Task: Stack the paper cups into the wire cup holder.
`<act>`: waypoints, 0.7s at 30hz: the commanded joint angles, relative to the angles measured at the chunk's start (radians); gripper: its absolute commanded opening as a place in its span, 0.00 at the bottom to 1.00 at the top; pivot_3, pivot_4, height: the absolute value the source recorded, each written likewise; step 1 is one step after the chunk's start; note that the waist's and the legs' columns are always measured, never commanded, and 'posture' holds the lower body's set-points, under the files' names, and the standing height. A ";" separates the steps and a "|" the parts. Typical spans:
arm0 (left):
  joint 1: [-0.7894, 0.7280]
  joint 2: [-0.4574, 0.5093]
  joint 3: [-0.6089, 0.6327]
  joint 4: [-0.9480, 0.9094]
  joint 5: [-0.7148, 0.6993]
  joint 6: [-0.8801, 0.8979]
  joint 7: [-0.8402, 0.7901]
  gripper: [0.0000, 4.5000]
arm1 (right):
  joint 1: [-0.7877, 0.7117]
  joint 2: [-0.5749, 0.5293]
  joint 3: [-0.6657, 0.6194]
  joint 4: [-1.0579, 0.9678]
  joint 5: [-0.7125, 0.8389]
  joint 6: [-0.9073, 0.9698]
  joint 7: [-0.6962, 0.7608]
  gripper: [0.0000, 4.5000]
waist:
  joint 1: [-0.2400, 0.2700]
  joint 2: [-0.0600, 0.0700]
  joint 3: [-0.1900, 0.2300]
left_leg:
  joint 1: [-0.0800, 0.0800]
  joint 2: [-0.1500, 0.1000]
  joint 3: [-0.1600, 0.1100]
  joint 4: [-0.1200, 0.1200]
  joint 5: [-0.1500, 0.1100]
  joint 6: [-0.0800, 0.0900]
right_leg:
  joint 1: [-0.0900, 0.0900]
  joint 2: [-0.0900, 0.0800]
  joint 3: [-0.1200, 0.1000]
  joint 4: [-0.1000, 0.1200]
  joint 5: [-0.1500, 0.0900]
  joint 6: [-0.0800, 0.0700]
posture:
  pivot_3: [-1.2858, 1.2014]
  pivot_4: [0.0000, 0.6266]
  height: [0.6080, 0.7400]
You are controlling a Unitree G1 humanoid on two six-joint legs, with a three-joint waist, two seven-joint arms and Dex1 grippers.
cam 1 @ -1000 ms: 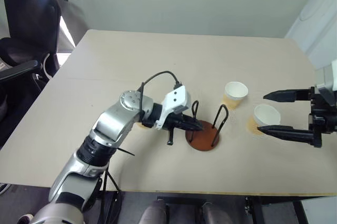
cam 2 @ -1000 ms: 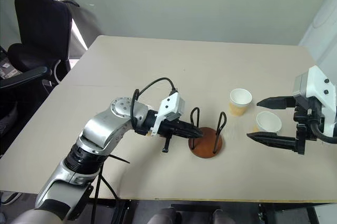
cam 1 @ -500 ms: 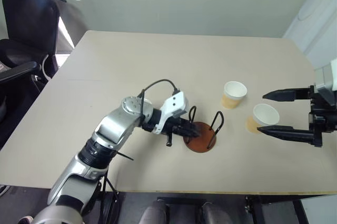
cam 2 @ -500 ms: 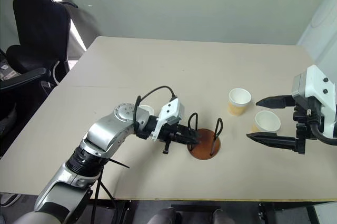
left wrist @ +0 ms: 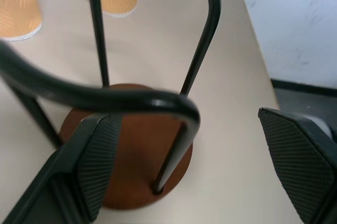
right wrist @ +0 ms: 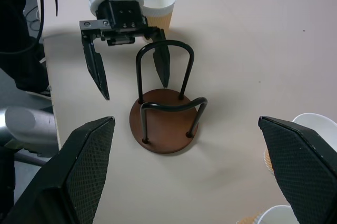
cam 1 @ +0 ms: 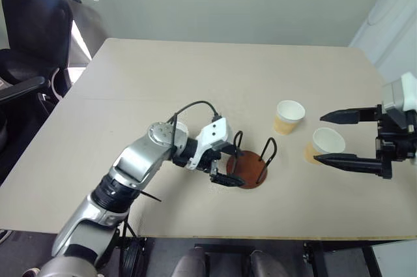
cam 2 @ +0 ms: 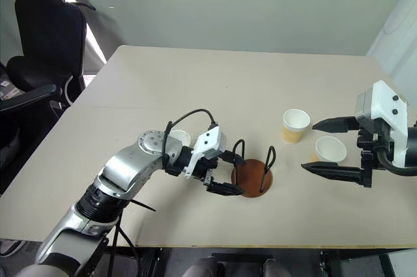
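Black wire cup holder [cam 1: 249, 165] between spread left jaws

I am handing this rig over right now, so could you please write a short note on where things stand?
Left gripper: open, holding nothing, one finger reaching between the wire loops of the wire cup holder, the other outside it.
Right gripper: open, empty, its fingers well above and to one side of the nearer paper cup.
Second paper cup stands upright beside it on the table; third paper cup stands behind the left gripper.
Done: nothing stacked; holder empty.
Left: all three cups.
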 commanded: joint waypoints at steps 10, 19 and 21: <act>-0.021 0.159 0.021 -0.043 0.111 -0.190 -0.055 1.00 | -0.062 0.012 0.060 0.012 -0.004 -0.043 -0.022 1.00 | -0.003 0.000 0.000 | 0.001 0.000 0.000 0.000 -0.001 0.002 | 0.000 0.000 0.000 -0.001 0.000 0.000 | 0.52 0.24 1.00; -0.006 0.196 0.153 -0.038 0.051 -0.172 -0.054 1.00 | -0.143 0.051 0.161 0.050 -0.053 -0.079 -0.058 1.00 | -0.009 0.000 0.000 | 0.000 0.000 0.000 0.000 -0.002 0.003 | 0.000 0.000 0.000 -0.001 0.000 0.000 | 0.52 0.24 1.00; -0.010 0.200 0.191 -0.038 0.018 -0.152 -0.056 1.00 | -0.164 0.060 0.186 0.068 -0.069 -0.086 -0.061 1.00 | -0.010 0.000 0.000 | 0.000 0.000 0.000 0.000 -0.002 0.003 | 0.000 0.000 0.000 -0.001 0.000 0.000 | 0.52 0.24 1.00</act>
